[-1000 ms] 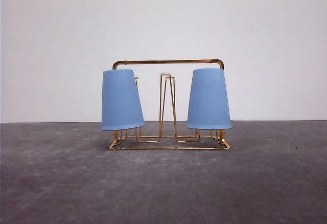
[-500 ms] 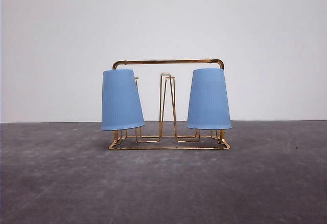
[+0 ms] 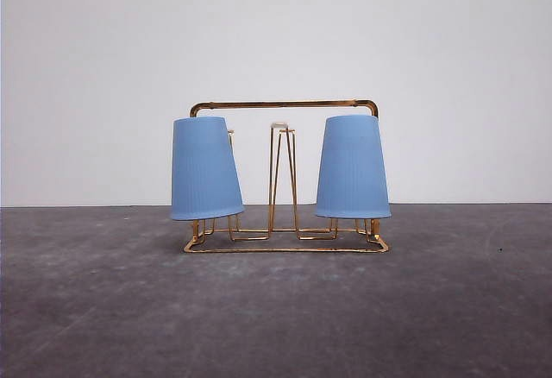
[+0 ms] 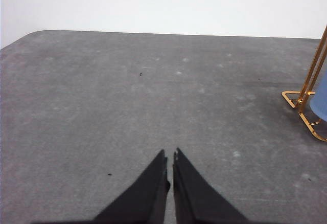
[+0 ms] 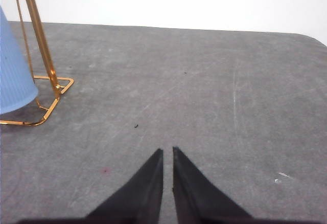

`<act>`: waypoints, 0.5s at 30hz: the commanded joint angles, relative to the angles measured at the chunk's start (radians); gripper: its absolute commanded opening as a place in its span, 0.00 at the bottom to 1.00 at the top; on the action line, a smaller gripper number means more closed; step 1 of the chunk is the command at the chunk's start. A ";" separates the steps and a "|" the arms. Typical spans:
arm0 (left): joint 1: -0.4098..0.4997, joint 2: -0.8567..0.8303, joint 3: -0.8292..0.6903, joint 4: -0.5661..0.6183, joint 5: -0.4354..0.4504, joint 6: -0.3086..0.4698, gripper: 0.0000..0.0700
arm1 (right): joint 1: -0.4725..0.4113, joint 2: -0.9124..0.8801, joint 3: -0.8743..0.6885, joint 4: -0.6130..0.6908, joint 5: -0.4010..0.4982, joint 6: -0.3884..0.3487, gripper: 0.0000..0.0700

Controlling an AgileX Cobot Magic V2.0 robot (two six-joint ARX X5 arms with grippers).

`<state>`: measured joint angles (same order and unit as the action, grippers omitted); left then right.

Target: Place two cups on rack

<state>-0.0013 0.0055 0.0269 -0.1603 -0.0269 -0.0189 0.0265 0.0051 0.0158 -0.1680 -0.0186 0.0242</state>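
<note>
1. Both cups are seen upside down on the rack [image 3: 285, 103] in the front view: the left cup [image 3: 204, 168] on a prong at the rack's left end, the right cup [image 3: 352, 167] on a prong at its right end. The rack stands on the grey table [image 3: 276, 309], toward the far side.
2. The left cup is tilted, its rim pushed in to the right, while the right cup sits close to upright. A slip off its prong is judged possible for the tilted cup if the rack is jolted.
3. The left gripper [image 4: 169, 155] is seen closed to a thin slit with nothing between its fingers, low over bare table and well apart from the rack's left corner.
4. The right gripper [image 5: 167, 151] is likewise all but closed and empty, well apart from the rack's right corner.
5. The light wire rack is judged easy to shift or tip, so any sweep of an arm toward the middle could knock it and unseat a cup.
</note>
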 commanded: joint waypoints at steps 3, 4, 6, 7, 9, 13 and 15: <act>-0.001 -0.001 -0.014 0.011 0.000 0.007 0.00 | 0.000 -0.002 -0.004 0.011 0.001 0.010 0.04; -0.001 -0.001 -0.014 0.011 0.000 0.007 0.00 | 0.000 -0.002 -0.004 0.011 0.001 0.010 0.04; -0.001 -0.001 -0.014 0.011 0.000 0.007 0.00 | 0.000 -0.002 -0.004 0.011 0.001 0.011 0.04; -0.001 -0.001 -0.014 0.011 0.000 0.007 0.00 | 0.000 -0.002 -0.004 0.011 0.001 0.010 0.04; -0.001 -0.001 -0.014 0.011 0.000 0.007 0.00 | 0.000 -0.002 -0.004 0.011 0.001 0.010 0.04; -0.001 -0.001 -0.014 0.011 0.000 0.007 0.00 | 0.000 -0.002 -0.004 0.011 0.001 0.011 0.04; -0.001 -0.001 -0.014 0.011 0.000 0.007 0.00 | 0.000 -0.002 -0.004 0.011 0.001 0.011 0.04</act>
<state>-0.0011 0.0055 0.0269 -0.1603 -0.0269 -0.0189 0.0265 0.0051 0.0158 -0.1680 -0.0185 0.0242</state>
